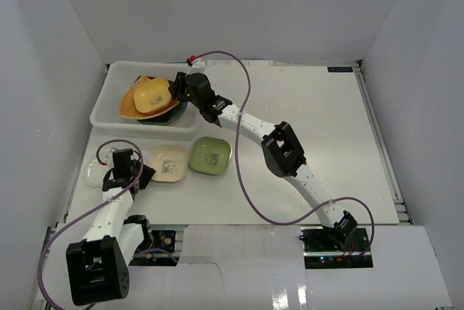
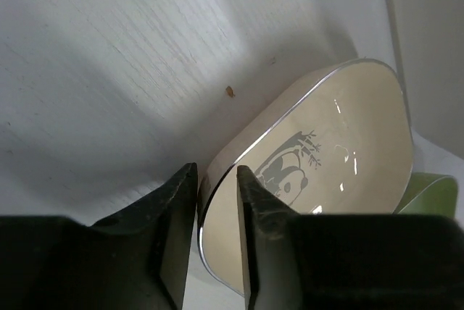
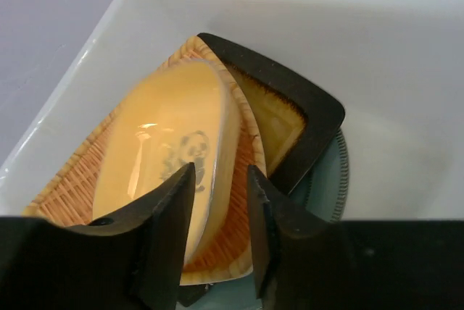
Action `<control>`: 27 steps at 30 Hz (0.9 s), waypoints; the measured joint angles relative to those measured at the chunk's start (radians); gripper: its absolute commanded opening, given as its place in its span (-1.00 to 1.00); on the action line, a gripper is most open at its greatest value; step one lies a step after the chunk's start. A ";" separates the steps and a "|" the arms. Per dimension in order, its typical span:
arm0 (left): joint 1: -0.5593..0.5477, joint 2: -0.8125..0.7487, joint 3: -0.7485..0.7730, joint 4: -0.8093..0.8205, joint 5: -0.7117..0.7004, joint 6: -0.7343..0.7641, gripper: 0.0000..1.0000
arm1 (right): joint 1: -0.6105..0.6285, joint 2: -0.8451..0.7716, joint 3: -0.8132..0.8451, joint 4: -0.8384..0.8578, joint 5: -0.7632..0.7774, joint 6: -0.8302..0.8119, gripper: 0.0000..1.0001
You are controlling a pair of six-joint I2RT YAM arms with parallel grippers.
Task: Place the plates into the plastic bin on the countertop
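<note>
The plastic bin (image 1: 106, 111) stands at the back left of the countertop (image 1: 319, 114). In it an orange fan-shaped plate (image 1: 127, 106) carries a yellow panda plate (image 1: 152, 95). The right wrist view shows the bin wall (image 3: 406, 64), the yellow plate (image 3: 163, 143), the fan plate (image 3: 69, 190), a dark square plate (image 3: 297, 118) and a blue plate (image 3: 339, 172). My right gripper (image 1: 177, 93) (image 3: 221, 176) is open, its jaws loosely astride the yellow plate's rim. My left gripper (image 1: 145, 174) (image 2: 216, 176) is closing on the rim of a cream panda plate (image 1: 170, 162) (image 2: 348, 143).
A green plate (image 1: 210, 155) (image 2: 437, 193) lies just right of the cream one. A small white plate (image 1: 92, 173) lies left of my left gripper. Grey walls close in the left, back and right. My right arm stretches across the middle of the table.
</note>
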 measured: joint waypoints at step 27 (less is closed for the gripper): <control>-0.090 -0.215 0.261 -0.269 0.342 0.097 -1.00 | -0.327 -0.975 -1.396 0.187 -0.248 -0.029 0.53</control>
